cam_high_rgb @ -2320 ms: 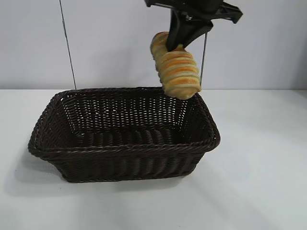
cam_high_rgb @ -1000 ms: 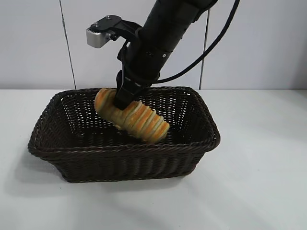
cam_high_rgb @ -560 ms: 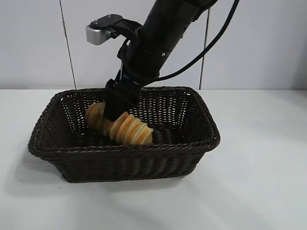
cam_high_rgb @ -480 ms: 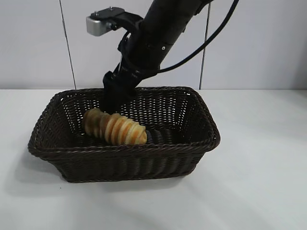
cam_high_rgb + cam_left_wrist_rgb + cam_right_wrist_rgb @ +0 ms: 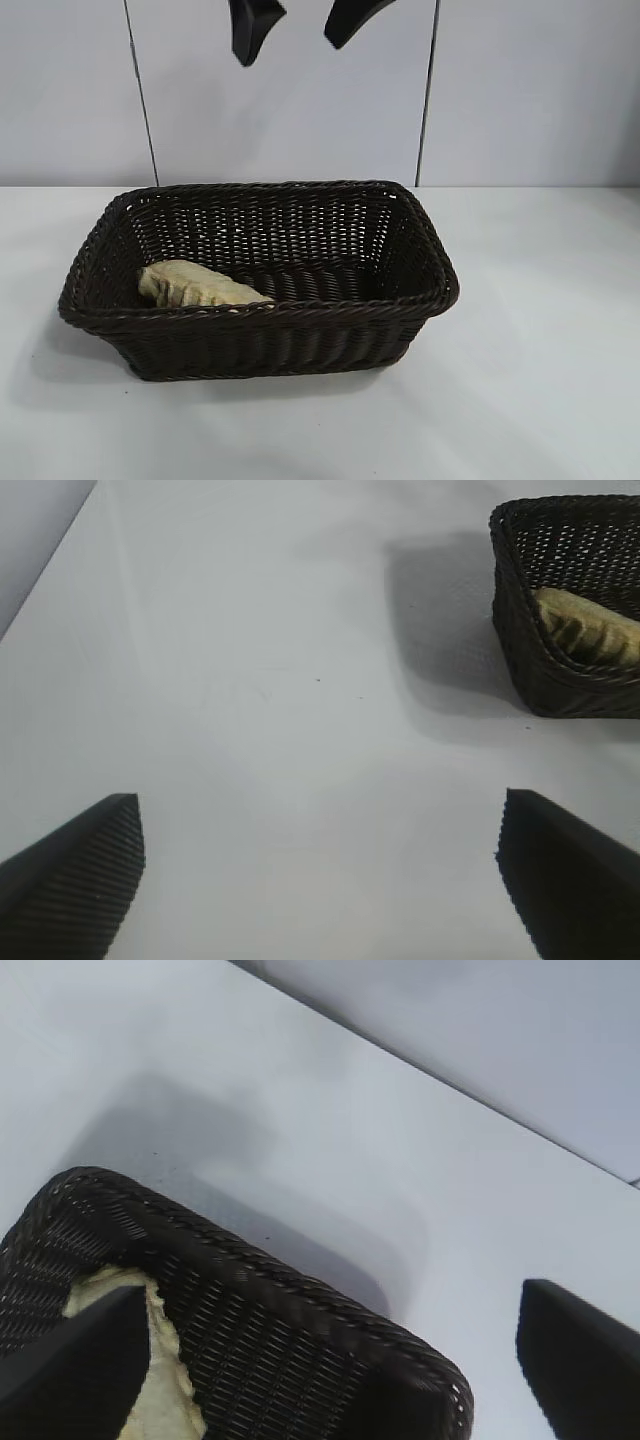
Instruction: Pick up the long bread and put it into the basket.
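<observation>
The long bread (image 5: 195, 285) lies on its side inside the basket (image 5: 436, 272), against the front left wall, and nothing touches it. High above the basket, my right gripper (image 5: 295, 25) is open and empty; only its two dark fingertips (image 5: 247, 35) show at the top edge. Its wrist view looks down over a basket corner (image 5: 300, 1310), with a pale piece of the bread (image 5: 170, 1400) inside. My left gripper (image 5: 320, 880) hangs open and empty over bare table, off to one side of the basket (image 5: 515, 630), where the bread (image 5: 590, 630) shows over the rim.
The white table (image 5: 540, 380) spreads around the basket on all sides. A pale wall (image 5: 520, 90) with two vertical seams stands behind it.
The right gripper lowered the bread into the basket, let it go and rose up clear of the basket. The bread now lies loose at the front left.
</observation>
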### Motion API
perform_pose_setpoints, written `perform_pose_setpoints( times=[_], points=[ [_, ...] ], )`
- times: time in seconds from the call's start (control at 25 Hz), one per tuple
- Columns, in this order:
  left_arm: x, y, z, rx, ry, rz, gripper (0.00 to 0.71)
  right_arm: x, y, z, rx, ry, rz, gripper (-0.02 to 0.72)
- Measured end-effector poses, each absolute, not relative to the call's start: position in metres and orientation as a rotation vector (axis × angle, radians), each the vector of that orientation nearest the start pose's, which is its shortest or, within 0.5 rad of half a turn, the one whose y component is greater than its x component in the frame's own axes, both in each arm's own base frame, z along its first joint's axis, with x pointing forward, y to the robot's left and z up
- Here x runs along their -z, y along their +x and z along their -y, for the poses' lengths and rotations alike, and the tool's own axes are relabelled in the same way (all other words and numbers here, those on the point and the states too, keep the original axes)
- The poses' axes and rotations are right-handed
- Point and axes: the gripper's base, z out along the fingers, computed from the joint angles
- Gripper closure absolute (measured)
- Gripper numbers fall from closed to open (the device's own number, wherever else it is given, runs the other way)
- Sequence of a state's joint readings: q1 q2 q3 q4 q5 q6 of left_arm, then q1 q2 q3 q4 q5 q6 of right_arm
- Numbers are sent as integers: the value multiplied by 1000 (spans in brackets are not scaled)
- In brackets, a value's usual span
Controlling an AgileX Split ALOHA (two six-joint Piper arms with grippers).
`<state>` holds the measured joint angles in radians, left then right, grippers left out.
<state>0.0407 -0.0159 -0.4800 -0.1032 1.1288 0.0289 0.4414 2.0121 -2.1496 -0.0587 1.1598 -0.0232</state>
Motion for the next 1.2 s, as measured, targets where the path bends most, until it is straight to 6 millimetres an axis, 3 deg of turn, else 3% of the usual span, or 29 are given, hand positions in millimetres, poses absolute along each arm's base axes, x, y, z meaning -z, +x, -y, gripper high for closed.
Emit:
perform_pose_setpoints(
  times=[0.12, 0.4, 0.56, 0.68, 0.88, 1.08, 1.2],
  points=[
    [-267, -8, 9, 80, 3, -2113, 16, -365, 422, -147, -50, -469, -2487, 9],
    [-267, -8, 9, 79, 5, -2113, 16, -362, 442, -29, 71, -135, -2583, 9],
    [-267, -8, 9, 79, 5, -2113, 16, -365, 440, 13, 102, -20, -2585, 9],
    [-267, -8, 9, 79, 5, -2113, 16, -378, 432, 29, 94, 34, -2558, 9],
    [-267, -8, 9, 79, 5, -2113, 16, -424, 399, 36, 75, 64, -2454, 9],
    [-267, -8, 9, 79, 4, -2112, 16, -475, 346, 30, 59, 60, -2334, 9],
    [-267, -8, 9, 79, 5, -2112, 16, -492, 306, 26, 62, 59, -2296, 9]
  ],
)
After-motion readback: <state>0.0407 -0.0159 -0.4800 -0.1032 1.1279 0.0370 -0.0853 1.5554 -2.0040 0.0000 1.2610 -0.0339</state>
